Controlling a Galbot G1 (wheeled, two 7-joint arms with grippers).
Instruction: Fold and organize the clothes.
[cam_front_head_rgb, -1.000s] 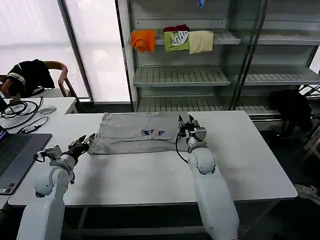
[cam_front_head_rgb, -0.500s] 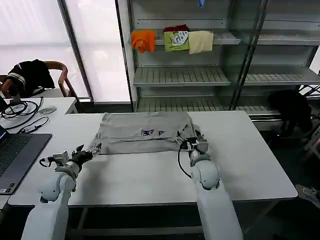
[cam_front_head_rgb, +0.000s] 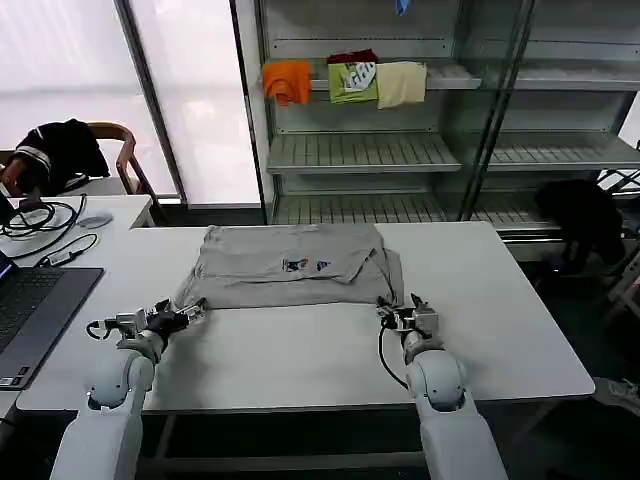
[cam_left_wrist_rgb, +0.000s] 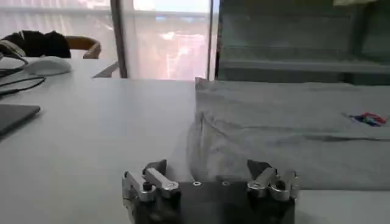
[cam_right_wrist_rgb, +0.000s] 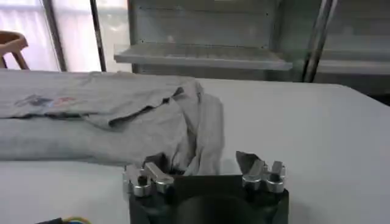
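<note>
A light grey shirt (cam_front_head_rgb: 290, 267) is lying partly folded on the white surface (cam_front_head_rgb: 500, 330), toward its far side. Its upper layer is lying flat with a small multicoloured chest print (cam_front_head_rgb: 306, 265) facing up; the print is too small to read as lettering. The near edge is running fairly straight across, while the right end is bunching into loose, rumpled folds that are drooping toward the front.

The left tool (cam_front_head_rgb: 190, 310) is sitting low over the surface just off the shirt's near left corner, its fingers spread apart and gripping nothing; in the left wrist view the cloth (cam_left_wrist_rgb: 292, 131) is lying just beyond and between those parted fingers (cam_left_wrist_rgb: 149, 179). The right tool (cam_front_head_rgb: 405, 312) is sitting close in front of the rumpled right end, also spread open and holding nothing; in the right wrist view the drooping fold (cam_right_wrist_rgb: 195, 131) is lying just past its fingers (cam_right_wrist_rgb: 149, 179), and whether the tips are touching the cloth cannot be told.

On the shelf rack (cam_front_head_rgb: 360, 150) behind, folded orange (cam_front_head_rgb: 287, 80), green (cam_front_head_rgb: 353, 80) and cream (cam_front_head_rgb: 401, 82) garments are resting side by side. The green one is carrying pale lettering that is not readable.
</note>
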